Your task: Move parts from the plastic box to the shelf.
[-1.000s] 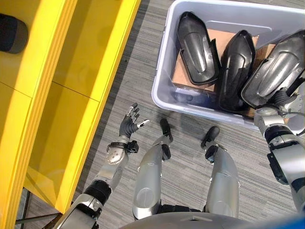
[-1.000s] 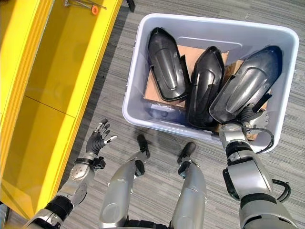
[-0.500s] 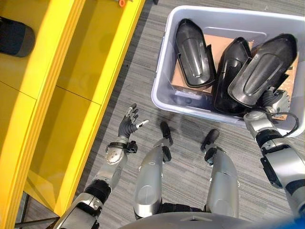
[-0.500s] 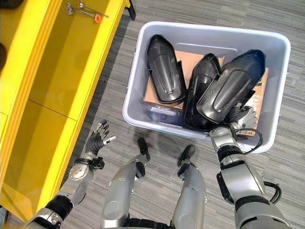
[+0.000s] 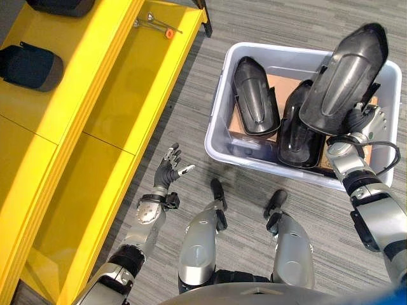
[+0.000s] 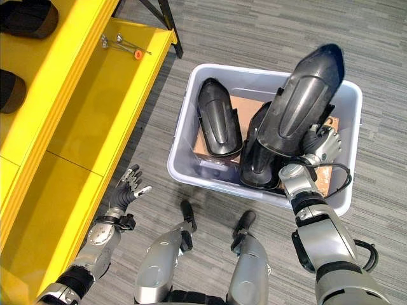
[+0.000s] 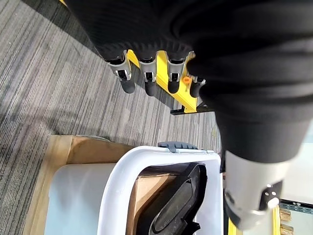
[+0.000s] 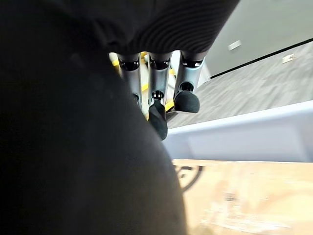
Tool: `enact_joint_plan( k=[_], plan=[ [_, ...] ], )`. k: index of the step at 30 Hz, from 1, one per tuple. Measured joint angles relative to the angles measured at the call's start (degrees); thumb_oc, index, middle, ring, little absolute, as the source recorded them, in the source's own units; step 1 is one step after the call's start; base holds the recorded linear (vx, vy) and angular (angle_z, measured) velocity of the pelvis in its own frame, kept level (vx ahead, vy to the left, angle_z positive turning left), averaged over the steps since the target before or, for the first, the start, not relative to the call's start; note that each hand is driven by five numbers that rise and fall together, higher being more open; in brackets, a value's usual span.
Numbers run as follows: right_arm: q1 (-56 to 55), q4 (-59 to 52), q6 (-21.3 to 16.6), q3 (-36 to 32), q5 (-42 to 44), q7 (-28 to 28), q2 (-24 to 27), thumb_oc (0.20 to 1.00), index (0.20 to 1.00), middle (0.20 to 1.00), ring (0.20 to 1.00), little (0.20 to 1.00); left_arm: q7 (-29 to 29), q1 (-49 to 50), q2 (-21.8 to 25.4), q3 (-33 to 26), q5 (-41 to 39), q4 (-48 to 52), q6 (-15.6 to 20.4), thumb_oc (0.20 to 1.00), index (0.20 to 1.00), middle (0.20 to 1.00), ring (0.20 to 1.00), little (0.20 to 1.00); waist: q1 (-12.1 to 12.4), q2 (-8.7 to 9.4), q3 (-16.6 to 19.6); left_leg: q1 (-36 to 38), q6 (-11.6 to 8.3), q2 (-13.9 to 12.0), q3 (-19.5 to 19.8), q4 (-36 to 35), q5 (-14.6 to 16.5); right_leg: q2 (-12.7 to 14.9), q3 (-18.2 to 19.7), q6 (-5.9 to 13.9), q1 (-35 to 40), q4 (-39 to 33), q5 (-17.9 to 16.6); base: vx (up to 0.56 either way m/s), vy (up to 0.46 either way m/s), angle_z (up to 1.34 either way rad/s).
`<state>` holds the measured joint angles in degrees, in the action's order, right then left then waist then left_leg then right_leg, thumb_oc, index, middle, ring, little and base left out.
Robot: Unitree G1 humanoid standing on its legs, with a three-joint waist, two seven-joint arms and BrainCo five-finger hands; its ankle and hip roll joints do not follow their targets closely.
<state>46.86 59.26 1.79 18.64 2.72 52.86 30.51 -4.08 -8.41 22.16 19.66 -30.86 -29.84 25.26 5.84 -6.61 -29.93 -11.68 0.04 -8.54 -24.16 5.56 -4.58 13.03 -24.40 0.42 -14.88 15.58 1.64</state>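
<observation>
A grey plastic box [image 5: 219,114] stands on the floor at the right. Two black shell parts [image 5: 254,105] [image 5: 297,136] lie in it on brown cardboard [image 8: 244,196]. My right hand [image 6: 322,145] is shut on the lower end of a third black shell part [image 5: 343,79], which it holds nearly upright above the box's right side. In the right wrist view this part [image 8: 73,147] lies dark against the palm beside the fingers [image 8: 156,98]. My left hand [image 5: 168,173] hangs open over the floor between the yellow shelf [image 5: 114,95] and the box, holding nothing.
Two dark parts [image 5: 30,67] [image 5: 60,5] lie on the shelf's upper level at the far left. Small metal tools with an orange piece [image 5: 156,24] lie at the far end of the lower shelf board. Grey carpet runs between shelf and box.
My right hand has lifted the black shell part up out of the box and tipped it more upright. The camera has shifted, showing more of the shelf. The left hand has risen a little.
</observation>
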Motion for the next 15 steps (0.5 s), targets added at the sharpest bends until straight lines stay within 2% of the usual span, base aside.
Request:
enact_joint_plan(
  k=[3,4,7,11,14,15],
  plan=[
    [-4.1,-5.8,-1.6,0.1,-0.8,-3.5,-0.1,0.200,0.200,0.200,0.200,0.200,0.0,1.8,0.0,-1.0,0.0,-0.1,0.0,1.000,1.000,1.000,1.000,1.000,0.0,0.28,0.1,4.1,-0.28,0.2,-0.3,-2.1,-0.2,-0.8,0.0,0.36,4.1,-2.6,-0.6,0.07,0.086,-0.06],
    [-6.1,-9.2,-3.8,0.1,-2.0,-5.3,-0.1,0.200,0.200,0.200,0.200,0.200,0.0,2.2,0.0,-2.2,0.0,-0.1,0.1,1.000,1.000,1.000,1.000,1.000,-0.2,0.90,0.4,5.6,-0.39,0.3,-0.3,-3.1,-0.2,-1.1,0.0,0.64,5.6,-3.7,-0.8,0.16,0.173,-0.03],
    [-11.9,-17.2,-4.8,0.1,-2.6,-9.5,-0.5,0.200,0.200,0.200,0.200,0.200,0.0,3.9,-0.1,-3.9,0.1,0.6,0.0,1.000,1.000,1.000,1.000,1.000,-0.5,2.86,1.9,8.8,-0.59,0.6,-0.4,-4.5,-0.1,-2.0,-0.1,1.22,9.6,-7.0,-1.6,0.12,0.117,-0.02],
    [-18.4,-23.0,-6.4,1.3,-5.2,-12.1,-2.6,0.200,0.200,0.200,0.200,0.200,0.0,6.6,0.1,-4.5,0.5,0.6,0.0,1.000,1.000,1.000,1.000,1.000,-0.9,6.35,7.4,9.9,-0.98,0.7,-0.4,-5.2,0.4,-2.5,-0.3,1.53,11.4,-9.3,-1.9,0.09,0.062,0.00],
    [-22.0,-26.9,-6.9,1.5,-5.7,-13.7,-3.1,0.200,0.200,0.200,0.200,0.200,0.0,7.1,-0.1,-4.5,1.0,0.6,-0.1,1.000,1.000,1.000,1.000,1.000,-0.8,7.09,8.8,11.7,-1.19,0.7,-0.4,-5.5,0.8,-2.8,-0.3,1.62,13.6,-10.2,-1.9,0.05,0.041,0.00],
    [-22.9,-27.1,-7.8,2.5,-6.7,-14.6,-3.2,0.200,0.200,0.200,0.200,0.200,-0.1,8.0,0.0,-4.5,1.1,0.6,-0.1,1.000,1.000,1.000,1.000,1.000,-1.1,7.13,10.5,11.7,-1.24,0.7,-0.4,-5.4,1.0,-2.8,-0.3,1.81,13.8,-10.7,-2.0,0.08,0.057,-0.01]
  ],
)
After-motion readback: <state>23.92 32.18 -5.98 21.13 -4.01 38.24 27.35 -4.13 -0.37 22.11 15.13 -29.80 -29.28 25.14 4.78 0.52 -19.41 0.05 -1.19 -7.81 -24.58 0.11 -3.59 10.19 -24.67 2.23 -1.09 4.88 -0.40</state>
